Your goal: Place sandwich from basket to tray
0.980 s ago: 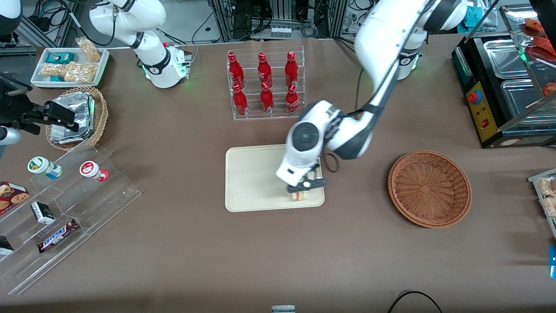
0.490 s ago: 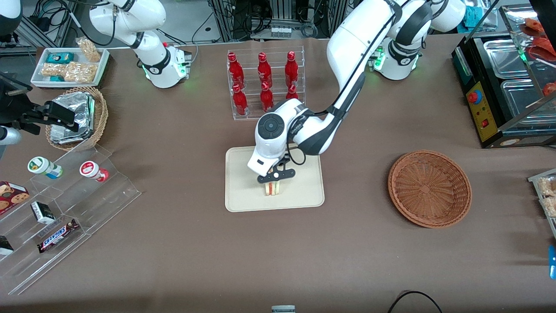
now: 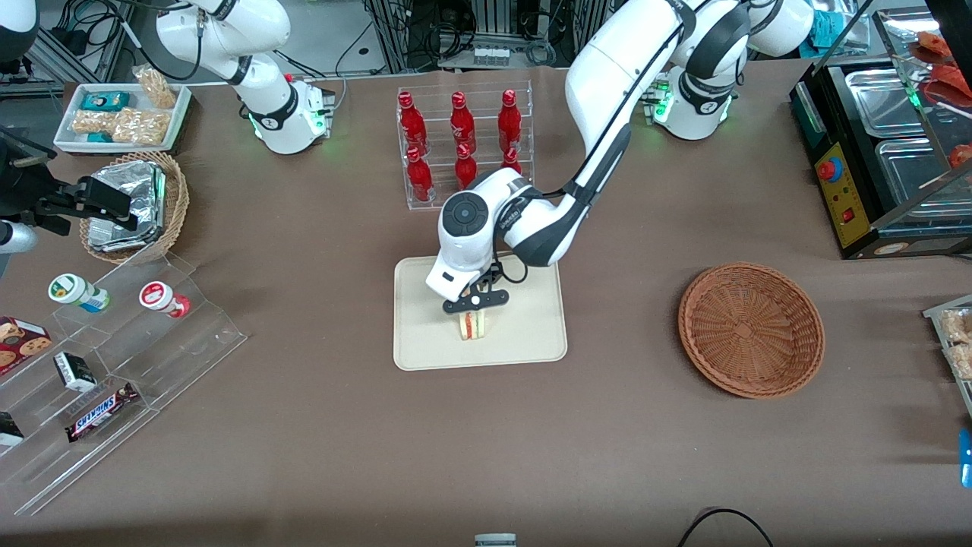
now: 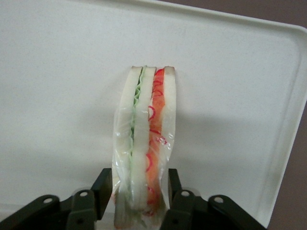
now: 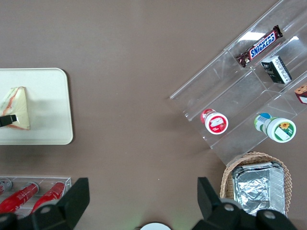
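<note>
the sandwich (image 4: 144,148) is on edge between the fingers of the opening claw (image 3: 475,302) over the tray (image 3: 425,342), well apart from the basket (image 3: 750,330).

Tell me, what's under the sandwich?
The cream tray is under the sandwich. The gripper is letting go of the sandwich between its fingers, standing on edge over the tray. Whether it touches the tray is hidden.
</note>
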Motion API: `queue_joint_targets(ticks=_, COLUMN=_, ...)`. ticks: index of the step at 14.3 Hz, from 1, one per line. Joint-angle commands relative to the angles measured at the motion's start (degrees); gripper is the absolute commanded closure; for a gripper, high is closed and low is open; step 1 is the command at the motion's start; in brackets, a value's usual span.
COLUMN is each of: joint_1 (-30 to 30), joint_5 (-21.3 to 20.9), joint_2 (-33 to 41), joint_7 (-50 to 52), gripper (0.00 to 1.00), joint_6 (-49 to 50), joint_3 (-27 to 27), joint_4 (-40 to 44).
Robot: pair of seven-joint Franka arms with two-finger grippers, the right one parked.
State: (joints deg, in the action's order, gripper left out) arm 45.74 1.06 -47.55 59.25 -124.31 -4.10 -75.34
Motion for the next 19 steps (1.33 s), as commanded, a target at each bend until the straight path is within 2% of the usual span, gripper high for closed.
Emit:
queue_joint_targets(ticks=1, joint_1=1.0, joint_5=-1.2, joint_2=3.0, joint_7=1.8, gripper=0.00, joint_6=1.4, joint_3=1.4, joint_4=-0.1)
queue_joint_targets(ticks=6, joint_1=0.1, joint_5=-2.8, joint_2=12.7, joint_7=-1.6, gripper=0.00, joint_6=15.8, joint_3=5.8, joint_4=-2.0)
queue_joint_targets(ticks=9, joint_1=-5.2, joint_5=-2.7, joint_2=15.6, joint_7=-2.1, gripper=0.00, joint_6=20.4, joint_3=6.5, joint_4=-4.2)
queue_joint_targets(ticks=12, joint_1=-10.5, joint_5=-2.5, joint_2=18.9, joint_7=-11.3, gripper=0.00, joint_6=20.0, joint_3=6.5, joint_4=-9.1)
queue_joint_targets(ticks=15, joint_1=-16.5, joint_5=-2.4, joint_2=26.8, joint_7=-21.7, gripper=0.00, joint_6=20.0, joint_3=6.4, joint_4=-17.4)
queue_joint_targets(ticks=19, joint_1=-23.0, joint_5=-2.3, joint_2=35.6, joint_7=-33.9, gripper=0.00, joint_6=20.6, joint_3=6.4, joint_4=-24.6)
